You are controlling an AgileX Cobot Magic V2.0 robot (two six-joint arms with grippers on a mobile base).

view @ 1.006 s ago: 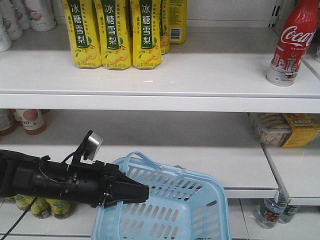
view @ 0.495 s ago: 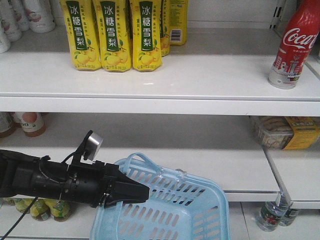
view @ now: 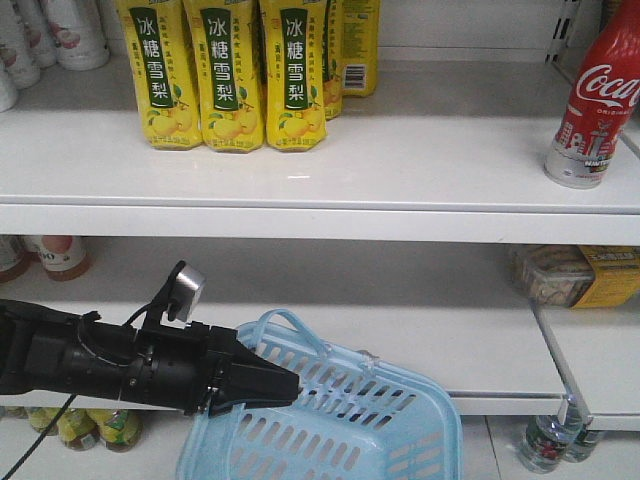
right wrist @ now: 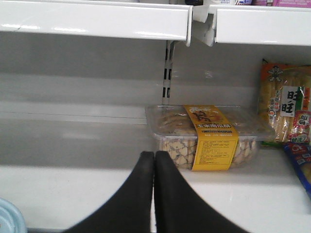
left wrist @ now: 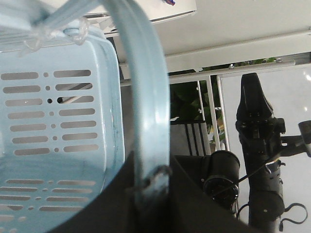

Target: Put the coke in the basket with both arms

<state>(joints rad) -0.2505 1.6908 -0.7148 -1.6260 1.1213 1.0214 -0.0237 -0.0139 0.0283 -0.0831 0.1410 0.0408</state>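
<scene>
Your left gripper (view: pixel 290 386) clamps the basket (view: pixel 440 400) by its handle (left wrist: pixel 146 121) — the reach is next. The coke (view: pixel 598 100) stands at the top shelf (view: pixel 350 160) right edge; your right gripper (right wrist: pixel 154 162), pinched together and empty, must rise and open.

Left pincer (view: pixel 285 385) clamps basket (left wrist: pixel 58 167); right pincer (right wrist: pixel 154 159) closed.

White upper shelf (view: pixel 420 165): 3 yellow cartons (view: pixel 225 75) upright in the front row. White bottles (view: pixel 45 35) just left of the cartons. Coke (view: pixel 597 100) upright, well right of them. Lower shelf (view: pixel 420 320), beneath the cartons: clear snack box (view: pixel 555 275), far right.
</scene>
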